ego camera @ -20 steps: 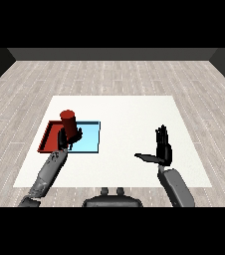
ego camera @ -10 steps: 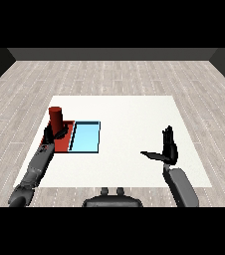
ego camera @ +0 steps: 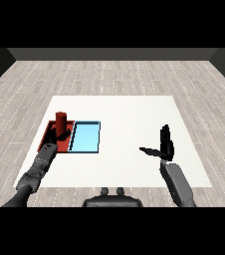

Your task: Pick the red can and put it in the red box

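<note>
the red can stands upright over the red tray, toward its far side, and looks to be resting on or just above the tray floor — which of the two cannot be told from this view. the left hand sits at the near side of the can's base, touching or nearly so; whether its fingers curl round the can or have opened cannot be told, since the dark hand blurs against the tray. judged from this, the can is where the task wants it, so what is left is likely only letting go and drawing the hand off without tipping the can. the light blue tray lies just beside the red one on its right, their edges touching, and holds nothing. well apart on the white table, the right hand hovers with fingers straight and pointing up, thumb stuck out to the side — idle, holding nothing, probably parked out of the way.
</note>
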